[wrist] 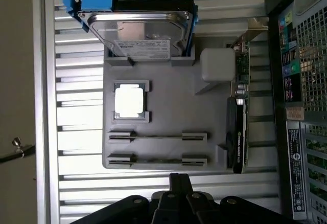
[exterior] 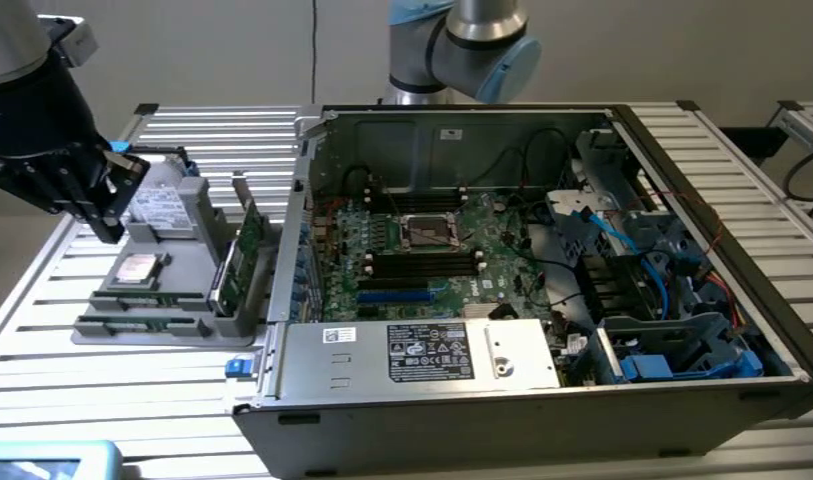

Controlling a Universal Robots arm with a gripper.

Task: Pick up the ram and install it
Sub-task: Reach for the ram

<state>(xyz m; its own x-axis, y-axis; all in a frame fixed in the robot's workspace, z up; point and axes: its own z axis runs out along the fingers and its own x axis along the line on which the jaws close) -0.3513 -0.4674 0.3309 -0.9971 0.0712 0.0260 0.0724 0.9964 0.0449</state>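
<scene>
Two ram sticks lie edge-up in a grey parts tray [wrist: 163, 81], one [wrist: 157, 136] behind the other [wrist: 157, 158]. In the exterior view they sit at the tray's near end [exterior: 142, 298]. My black gripper [exterior: 109, 232] hangs above the tray's left side in the exterior view, clear of the parts. In the wrist view its fingertips [wrist: 180, 180] are pressed together just outside the tray edge beside the nearer ram stick. The gripper is shut and holds nothing. The motherboard's black memory slots [exterior: 420, 262] lie inside the open computer case [exterior: 379, 360].
The tray [exterior: 179, 330] also holds a hard drive [wrist: 140, 29] in a blue bracket, a processor chip [wrist: 129, 101] and an upright expansion card [wrist: 237, 137]. The case's metal wall [exterior: 289, 230] rises right beside the tray. Everything rests on a slatted aluminium table [exterior: 139, 390].
</scene>
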